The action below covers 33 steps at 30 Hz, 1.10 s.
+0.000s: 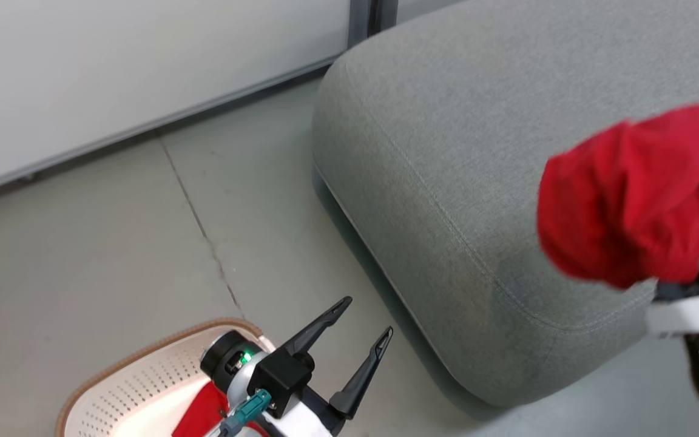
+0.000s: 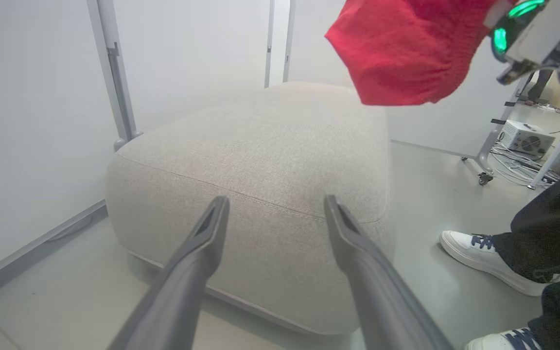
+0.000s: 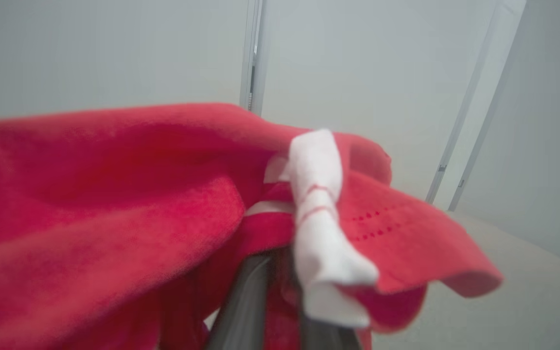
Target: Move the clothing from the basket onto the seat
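Our right claw [image 3: 275, 291] is closed narrow on one red garment [image 1: 622, 206], which hangs bunched over and around its fingers, in the air above the grey seat [image 1: 477, 152] and apart from it. Our left claw [image 1: 368, 315] stands wide and holds nothing, just above the basket [image 1: 143, 352] on the floor, where a second red garment [image 1: 201, 413] lies under its wrist. We count two garments, one basket, one seat and two claws.

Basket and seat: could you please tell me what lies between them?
Head view: bare floor between basket and seat, the open left gripper hanging over it.
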Available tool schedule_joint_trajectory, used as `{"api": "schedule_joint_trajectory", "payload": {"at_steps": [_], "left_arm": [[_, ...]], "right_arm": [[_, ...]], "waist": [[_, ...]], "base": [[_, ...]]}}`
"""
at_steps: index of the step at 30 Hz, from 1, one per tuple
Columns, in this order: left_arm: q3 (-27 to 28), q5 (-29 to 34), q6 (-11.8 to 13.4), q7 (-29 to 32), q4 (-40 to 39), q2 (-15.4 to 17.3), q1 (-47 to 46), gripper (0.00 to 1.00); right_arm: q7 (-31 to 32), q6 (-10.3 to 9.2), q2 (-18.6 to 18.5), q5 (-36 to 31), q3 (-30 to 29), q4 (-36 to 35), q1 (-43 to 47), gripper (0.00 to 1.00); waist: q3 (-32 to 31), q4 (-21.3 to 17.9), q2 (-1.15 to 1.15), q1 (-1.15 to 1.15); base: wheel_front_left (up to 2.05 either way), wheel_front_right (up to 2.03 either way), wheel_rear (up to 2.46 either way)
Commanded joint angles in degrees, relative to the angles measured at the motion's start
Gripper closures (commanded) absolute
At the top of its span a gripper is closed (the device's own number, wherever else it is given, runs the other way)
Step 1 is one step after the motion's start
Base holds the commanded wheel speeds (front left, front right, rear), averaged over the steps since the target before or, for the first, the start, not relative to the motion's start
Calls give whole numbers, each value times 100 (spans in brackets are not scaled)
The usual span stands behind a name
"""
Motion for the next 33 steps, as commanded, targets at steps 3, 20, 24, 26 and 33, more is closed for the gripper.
{"api": "schedule_joint_trajectory", "payload": {"at_steps": [3, 20, 24, 26, 33], "left_arm": [[-128, 89, -5, -2, -54, 219, -309, 0], [-506, -62, -5, -3, -237, 875, -1618, 0], [-647, -14, -5, -1, -225, 989, -1944, 0], [-623, -22, -5, -2, -234, 1007, -2067, 0], [-630, 54, -5, -3, -281, 999, -2237, 0]], "right_arm": [[-31, 1, -262, 61, -234, -120, -592, 100], [-31, 1, -1426, 801, -1023, 1070, -3358, 100], [-30, 1, -1771, 861, -1096, 1772, -3830, 100], [-30, 1, -1884, 904, -1131, 2160, -4048, 100], [-32, 0, -2140, 691, -808, 3401, -4490, 100]], "waist": [[595, 58, 0, 0], [2545, 475, 0, 0], [2882, 710, 0, 0], [3024, 806, 0, 0], [3390, 1098, 0, 0]], "base": [[0, 0, 0], [0, 0, 0], [0, 0, 0], [0, 0, 0], [0, 0, 0]]}}
